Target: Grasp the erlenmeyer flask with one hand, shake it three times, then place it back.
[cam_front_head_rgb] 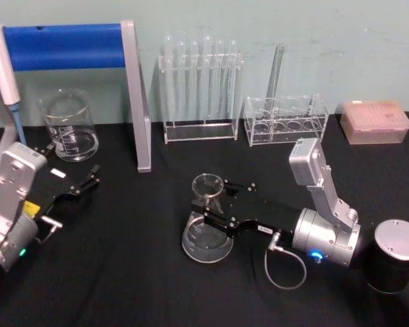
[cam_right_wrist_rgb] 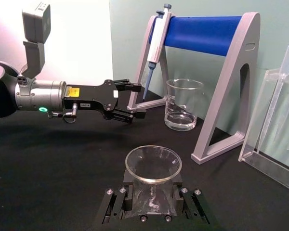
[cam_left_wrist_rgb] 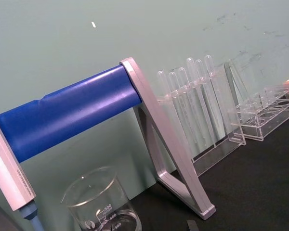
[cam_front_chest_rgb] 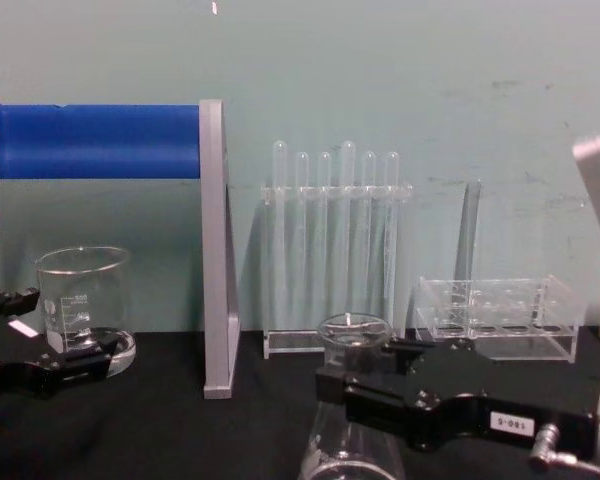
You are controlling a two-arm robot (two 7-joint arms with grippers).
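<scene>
I am clamping my right gripper [cam_front_head_rgb: 213, 203] around the neck of the flask [cam_front_head_rgb: 206, 240], just under its flared rim. The flask is standing upright near the middle of the black surface [cam_front_head_rgb: 123, 286]; its base seems to be resting there, though I cannot be sure. My left gripper [cam_front_head_rgb: 87, 182] is hovering with fingers parted near the beaker [cam_front_head_rgb: 69, 126], well apart from the flask.

around the erlenmeyer flask [cam_front_head_rgb: 206, 242], which my right gripper [cam_front_head_rgb: 215, 202] clasps at the neck, the black table [cam_front_head_rgb: 123, 279] is bare in front and to my left. behind it stand the tall tube rack [cam_front_head_rgb: 199, 88] and the low rack [cam_front_head_rgb: 286, 122]. the grey stand leg [cam_front_head_rgb: 138, 102] and my left gripper [cam_front_head_rgb: 87, 182] are well apart on the left.
</scene>
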